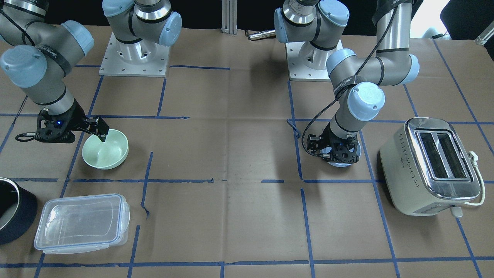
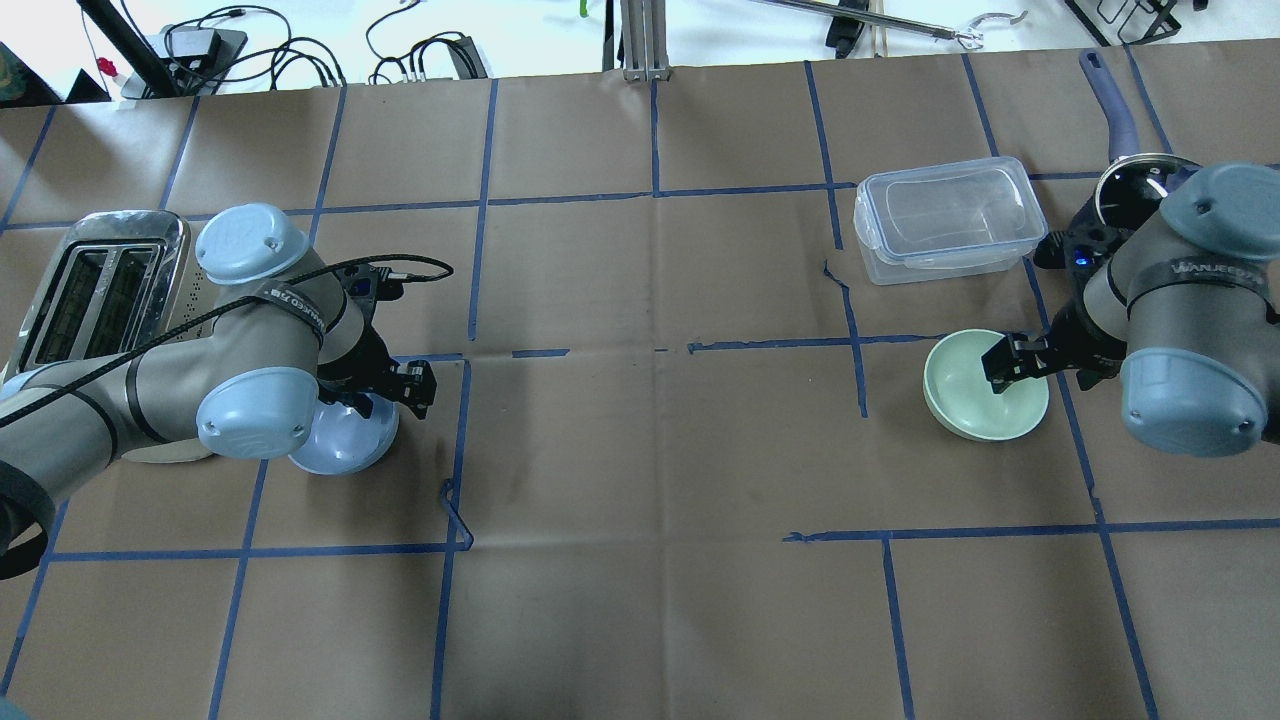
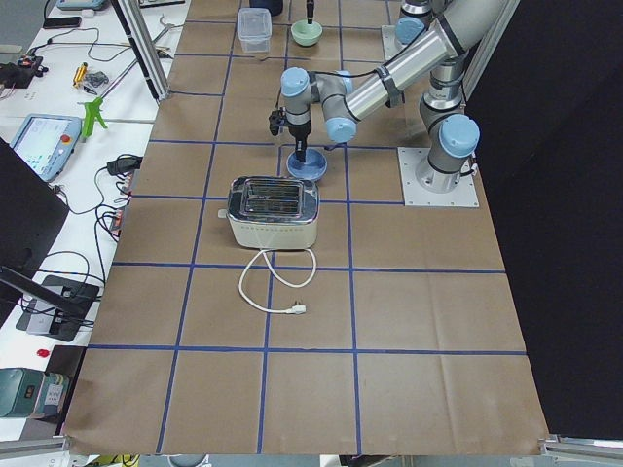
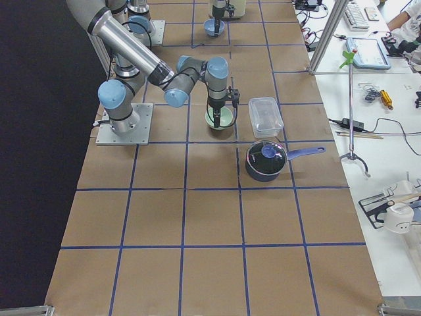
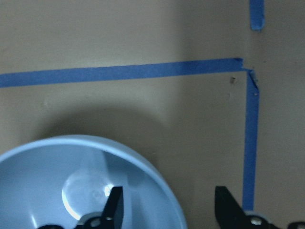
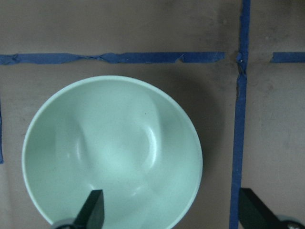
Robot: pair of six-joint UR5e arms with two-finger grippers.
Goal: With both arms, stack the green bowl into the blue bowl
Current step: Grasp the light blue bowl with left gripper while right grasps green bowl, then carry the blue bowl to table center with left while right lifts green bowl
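The green bowl (image 1: 106, 152) stands upright on the table, also in the overhead view (image 2: 960, 400) and filling the right wrist view (image 6: 114, 152). My right gripper (image 1: 102, 133) is open and still above its rim. The blue bowl (image 2: 345, 445) stands far off at the other end, mostly hidden under my left wrist in the front view (image 1: 341, 164). My left gripper (image 2: 412, 385) is open and straddles the blue bowl's (image 5: 47, 181) rim, one finger inside and one outside (image 5: 170, 205).
A cream and chrome toaster (image 1: 430, 164) stands just beyond the blue bowl, on the robot's left. A clear lidded container (image 1: 83, 222) and a dark pot (image 1: 9, 208) stand near the green bowl. Brown paper with blue tape lines lies between the two bowls.
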